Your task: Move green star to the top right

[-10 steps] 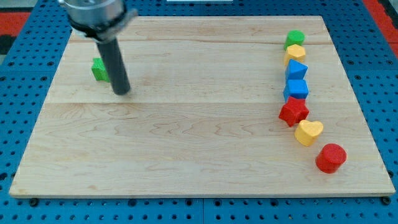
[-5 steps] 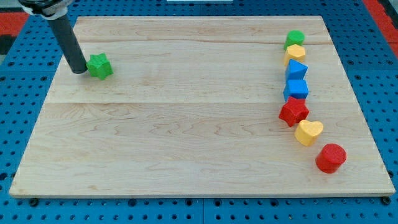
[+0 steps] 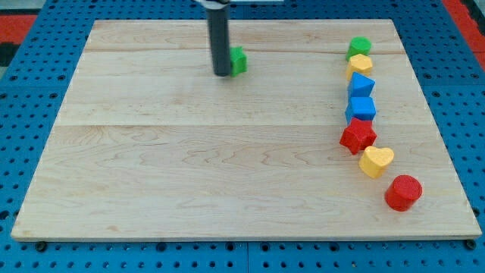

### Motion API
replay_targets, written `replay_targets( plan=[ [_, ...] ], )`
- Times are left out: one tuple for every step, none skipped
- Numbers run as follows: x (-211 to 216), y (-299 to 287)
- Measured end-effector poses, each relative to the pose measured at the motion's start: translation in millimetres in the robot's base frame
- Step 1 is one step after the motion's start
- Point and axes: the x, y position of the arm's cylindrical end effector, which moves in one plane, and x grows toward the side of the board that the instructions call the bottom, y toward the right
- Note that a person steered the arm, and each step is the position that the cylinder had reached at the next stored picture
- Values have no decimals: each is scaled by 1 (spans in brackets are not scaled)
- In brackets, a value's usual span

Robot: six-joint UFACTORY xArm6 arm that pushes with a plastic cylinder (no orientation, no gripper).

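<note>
The green star (image 3: pixel 239 61) lies on the wooden board (image 3: pixel 227 167) near the view's top, a little left of centre. My rod stands upright against its left side and hides part of it. My tip (image 3: pixel 222 73) touches the star's left edge.
A column of blocks runs down the view's right: a green block (image 3: pixel 359 47), a yellow block (image 3: pixel 360 64), a blue block (image 3: pixel 361 83), a blue cube (image 3: pixel 361 108), a red star (image 3: pixel 358 136), a yellow heart (image 3: pixel 376 161) and a red cylinder (image 3: pixel 402 192).
My tip moved from the star's right to its left side, then pushed the green star to the view's right and slightly up, from the far left to near the centre top.
</note>
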Motion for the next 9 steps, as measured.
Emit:
replay_targets(
  plan=[
    [-13, 50],
    [-31, 86],
    [9, 56],
    [7, -20],
    [-31, -15],
    [-33, 1],
    [-31, 45],
    [-40, 89],
    [-48, 131]
  ],
)
